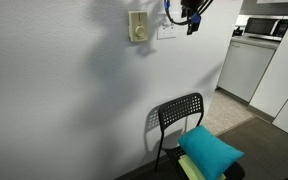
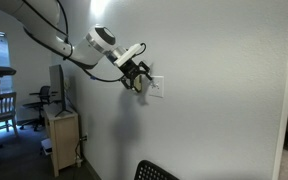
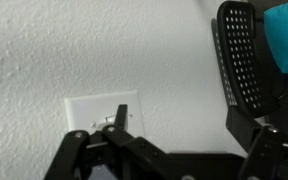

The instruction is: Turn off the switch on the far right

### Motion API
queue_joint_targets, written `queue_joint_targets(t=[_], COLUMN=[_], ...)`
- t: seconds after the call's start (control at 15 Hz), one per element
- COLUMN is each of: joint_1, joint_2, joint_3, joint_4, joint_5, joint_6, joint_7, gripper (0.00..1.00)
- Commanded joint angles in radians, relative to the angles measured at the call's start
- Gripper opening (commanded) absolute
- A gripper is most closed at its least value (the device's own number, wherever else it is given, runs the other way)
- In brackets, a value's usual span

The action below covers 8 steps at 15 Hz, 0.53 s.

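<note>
The switch is a small white toggle (image 3: 111, 122) in a white, roughly square wall plate (image 3: 94, 108). The plate also shows in both exterior views (image 1: 167, 30) (image 2: 157, 87). A narrower cream-yellow plate with a round knob (image 1: 137, 26) sits beside it. My gripper (image 3: 184, 112) is open with its fingers wide apart. One finger lies right at the toggle, over the plate's edge; the other is off over the black chair in the wrist view. In both exterior views the gripper (image 1: 191, 20) (image 2: 140, 86) is in front of the plate, short of the wall, and partly covers it.
A black perforated chair (image 1: 179, 113) with a cyan cushion (image 1: 210, 150) stands below the switch by the wall. A kitchen with a microwave (image 1: 269, 28) and a white appliance (image 1: 246, 68) is off to one side. A wooden cabinet (image 2: 62, 135) stands by the wall.
</note>
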Motion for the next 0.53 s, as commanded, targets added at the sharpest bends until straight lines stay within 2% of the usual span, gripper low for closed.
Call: queue_joint_targets(t=[0.0, 0.47], joint_1=[0.026, 0.026], joint_2=[0.115, 0.223], joint_3=[-0.02, -0.059], joint_4=[0.145, 0.294], joint_5=[-0.011, 0.01], joint_6=[-0.023, -0.031], joint_7=[-0.061, -0.102], gripper=[1.0, 1.0])
